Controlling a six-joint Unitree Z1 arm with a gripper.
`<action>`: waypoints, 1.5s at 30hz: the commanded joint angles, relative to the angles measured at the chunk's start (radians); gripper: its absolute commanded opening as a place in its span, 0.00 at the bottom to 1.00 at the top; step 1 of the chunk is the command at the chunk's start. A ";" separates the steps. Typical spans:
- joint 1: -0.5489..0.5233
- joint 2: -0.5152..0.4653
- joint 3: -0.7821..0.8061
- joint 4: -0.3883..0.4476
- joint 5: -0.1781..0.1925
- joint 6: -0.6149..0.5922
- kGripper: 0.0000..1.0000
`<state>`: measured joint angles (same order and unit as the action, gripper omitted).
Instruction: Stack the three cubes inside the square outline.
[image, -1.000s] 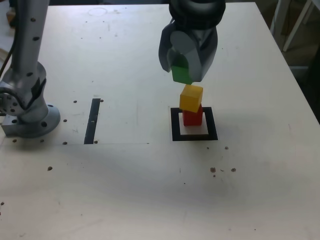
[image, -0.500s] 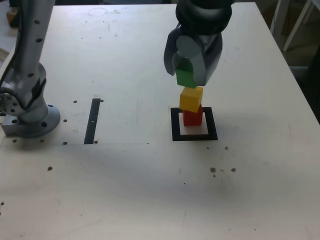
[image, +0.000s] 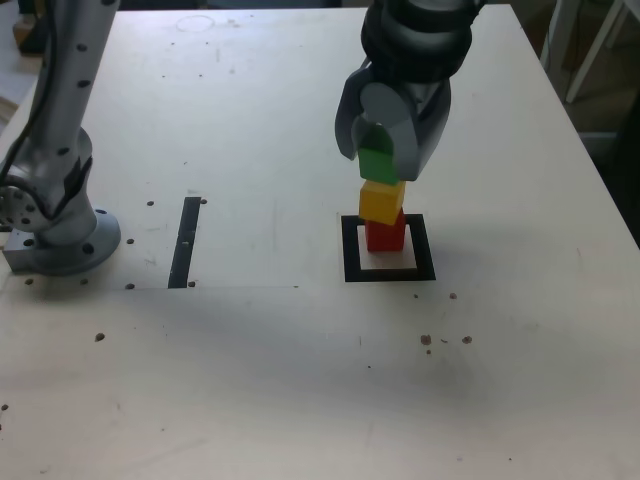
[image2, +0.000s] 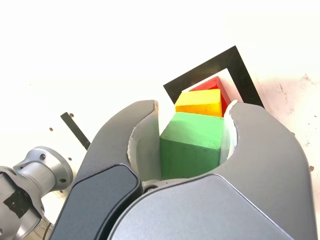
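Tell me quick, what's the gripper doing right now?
Gripper: closed on the green cube, holding it right above the yellow cube.

Grey metal all over on this arm. At the left edge of the exterior view sits the base (image: 62, 235): a round silver flange with dark bolt holes, a black patch on the joint above it, and a pale column dotted with small dark screws rising to the upper left. Top centre, a dark, near-black ribbed wrist section. Below it the gripper (image: 385, 150): two broad, rounded grey shells. In the wrist view's centre, their inner faces are paler, almost white.
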<state>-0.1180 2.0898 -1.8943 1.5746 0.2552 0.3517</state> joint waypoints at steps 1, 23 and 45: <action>0.006 0.010 0.005 0.002 0.000 0.004 0.25; 0.009 0.013 0.023 -0.006 -0.003 0.011 1.00; -0.011 -0.327 0.340 0.012 -0.020 -0.278 1.00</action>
<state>-0.1251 1.7765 -1.5628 1.5813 0.2375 0.0821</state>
